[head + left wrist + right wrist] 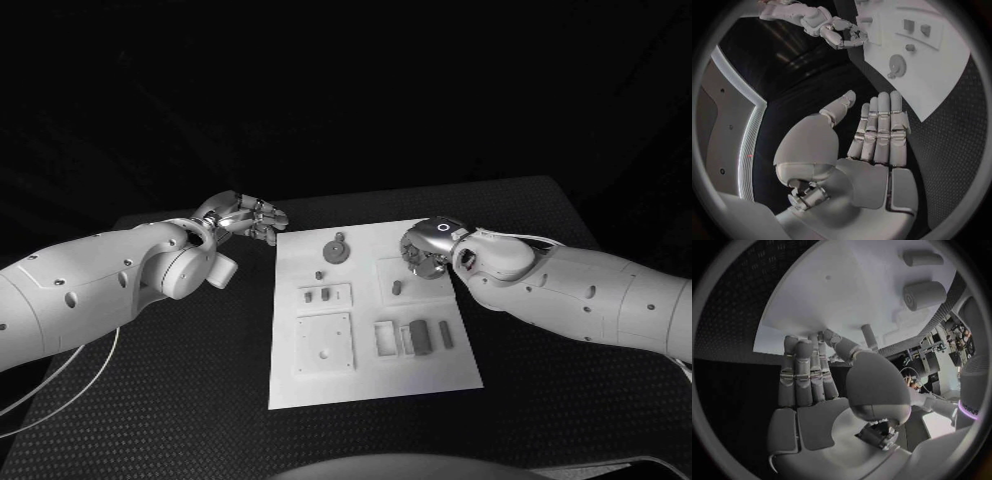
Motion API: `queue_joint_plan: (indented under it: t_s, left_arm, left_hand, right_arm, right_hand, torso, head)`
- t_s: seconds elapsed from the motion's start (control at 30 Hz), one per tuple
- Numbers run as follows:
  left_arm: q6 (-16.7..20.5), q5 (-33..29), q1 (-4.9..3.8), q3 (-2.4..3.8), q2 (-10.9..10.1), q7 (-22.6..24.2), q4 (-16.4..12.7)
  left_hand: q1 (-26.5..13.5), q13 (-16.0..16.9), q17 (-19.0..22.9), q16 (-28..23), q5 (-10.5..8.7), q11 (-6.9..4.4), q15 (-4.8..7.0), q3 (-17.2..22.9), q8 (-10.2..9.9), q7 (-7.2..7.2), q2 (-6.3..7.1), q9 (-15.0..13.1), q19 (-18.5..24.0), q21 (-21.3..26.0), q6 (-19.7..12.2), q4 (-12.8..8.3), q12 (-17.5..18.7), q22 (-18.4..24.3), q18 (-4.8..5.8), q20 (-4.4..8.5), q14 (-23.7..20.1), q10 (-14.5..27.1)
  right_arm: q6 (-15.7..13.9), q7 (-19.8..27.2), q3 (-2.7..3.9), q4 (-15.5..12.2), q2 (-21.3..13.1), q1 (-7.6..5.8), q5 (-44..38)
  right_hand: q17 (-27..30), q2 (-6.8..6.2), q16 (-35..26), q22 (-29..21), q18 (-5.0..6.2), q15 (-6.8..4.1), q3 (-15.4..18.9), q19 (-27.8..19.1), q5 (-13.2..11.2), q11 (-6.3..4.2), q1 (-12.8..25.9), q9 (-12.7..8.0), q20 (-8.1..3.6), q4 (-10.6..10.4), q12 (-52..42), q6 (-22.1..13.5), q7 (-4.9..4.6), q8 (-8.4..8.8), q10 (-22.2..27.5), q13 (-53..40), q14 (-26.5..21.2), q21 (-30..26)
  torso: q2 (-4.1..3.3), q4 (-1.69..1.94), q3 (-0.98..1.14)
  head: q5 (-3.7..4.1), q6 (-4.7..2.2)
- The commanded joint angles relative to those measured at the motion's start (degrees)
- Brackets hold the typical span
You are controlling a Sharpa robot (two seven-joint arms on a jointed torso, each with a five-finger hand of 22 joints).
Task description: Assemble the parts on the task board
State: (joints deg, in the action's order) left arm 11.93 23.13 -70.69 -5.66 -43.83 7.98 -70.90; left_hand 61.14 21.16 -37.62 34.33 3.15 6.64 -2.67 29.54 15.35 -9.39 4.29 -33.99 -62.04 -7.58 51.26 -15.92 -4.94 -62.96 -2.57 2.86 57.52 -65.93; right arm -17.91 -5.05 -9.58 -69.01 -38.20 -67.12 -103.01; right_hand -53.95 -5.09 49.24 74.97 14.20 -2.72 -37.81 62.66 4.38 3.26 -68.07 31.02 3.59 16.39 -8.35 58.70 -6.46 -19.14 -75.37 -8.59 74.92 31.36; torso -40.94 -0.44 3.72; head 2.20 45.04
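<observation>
**Both hands up at the board's far end, nothing held**

Task board [378, 375] sits mid-table, a white rectangular plate w/ its long axis running away from the robot, lying flat on the black textured table [159, 400]. Parts here are grey. At the far end a round disc part [338, 249] w/ a small stub on its rim; just nearer, a tiny upright peg [319, 272]. Right of that a pale square recess w/ a small grey piece [395, 287] in it. Mid-board left: a low raised block w/ two small grey pieces [325, 294] side by side. Near-left: a big white square plate [326, 343] w/ a dot at its centre. Near-right: an open rectangular frame [385, 337], then two dark grey bars [423, 337] standing just beside it. No writing readable on the board or parts.

Left hand [245, 217] is off the board, over the table by its far-left corner. In the left wrist view the left hand's fingers [882, 130] lie straight and side by side, thumb angled off, nothing in them.

Right hand [430, 247] hovers at the board's far-right edge. In the right wrist view its fingers [804, 370] are bent and together, thumb tip closed in against the index fingertip, palm empty, board's white surface beyond the tips. Can't tell if the tips touch the board.
</observation>
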Motion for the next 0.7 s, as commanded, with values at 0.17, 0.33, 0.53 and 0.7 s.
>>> queue_joint_plan:
  t_s: [0.17,0.33,0.53,0.7]
  left_arm:
    - [-0.1,-0.4,-0.07,0.05,0.1,-0.1,0.0]
    - [-0.1,-0.4,-0.07,0.05,0.2,-0.1,0.1]
    - [0.0,-0.4,-0.07,0.05,0.2,-0.1,0.4]
    - [0.1,-0.4,-0.07,0.05,0.2,-0.1,0.6]
  left_hand:
    - [-0.6,-0.1,-0.1,-0.4,-0.26,0.33,-0.31,-0.3,-0.3,-0.25,0.04,0.1,-0.1,0.4,-0.3,0.0,0.4,0.1,-1.08,-0.19,0.3,0.3]
    - [-0.6,-0.1,-0.1,-0.4,-0.26,0.35,-0.31,-0.3,-0.3,-0.27,0.03,0.1,-0.1,0.4,-0.3,0.0,0.4,0.1,-1.09,-0.19,0.3,0.3]
    - [-0.6,-0.1,-0.2,-0.5,-0.25,0.36,-0.31,-0.3,-0.4,-0.28,0.00,0.1,-0.1,0.5,-0.4,0.0,0.5,0.2,-1.10,-0.18,0.3,0.3]
    - [-0.6,-0.1,-0.2,-0.5,-0.25,0.37,-0.30,-0.3,-0.4,-0.28,-0.01,0.1,-0.1,0.5,-0.4,0.0,0.5,0.2,-1.11,-0.18,0.3,0.3]
  right_arm:
    - [3.8,-1.2,-1.10,0.9,0.1,1.84,-1.8]
    - [2.0,-0.8,-1.08,0.6,-0.1,1.84,-0.5]
    - [1.0,-0.2,-1.05,-0.1,-0.6,1.84,0.9]
    - [0.4,-0.2,-0.91,-0.4,-0.8,1.83,1.2]
  right_hand:
    - [-0.3,1.19,0.9,0.9,0.80,-0.62,0.1,0.8,0.2,-0.32,-0.7,0.3,-0.23,0.3,0.3,0.8,0.22,-0.33,-1.0,-0.3,0.1,0.4]
    - [-0.6,1.40,1.4,1.1,0.80,-0.82,0.2,1.1,0.2,-0.50,-1.0,0.6,-0.43,0.4,0.4,1.1,0.38,-0.44,-1.4,-0.6,0.3,0.7]
    - [-0.9,1.43,2.0,1.3,0.80,-1.07,0.2,1.7,0.2,-0.73,-1.4,0.9,-0.71,0.4,0.5,1.4,0.54,-0.56,-1.8,-0.9,0.4,1.1]
    - [-1.0,1.38,2.2,1.3,0.80,-1.16,0.3,1.8,0.2,-0.81,-1.5,1.1,-0.81,0.4,0.6,1.5,0.61,-0.61,-2.0,-1.0,0.4,1.3]
  torso:
    - [-0.04,0.00,0.06]
    - [-0.01,0.03,0.02]
    - [-0.02,-0.03,0.07]
    - [-0.01,-0.07,0.07]
  head:
    - [-0.09,0.13]
    - [-0.06,0.05]
    - [-0.07,0.09]
    - [-0.10,0.07]
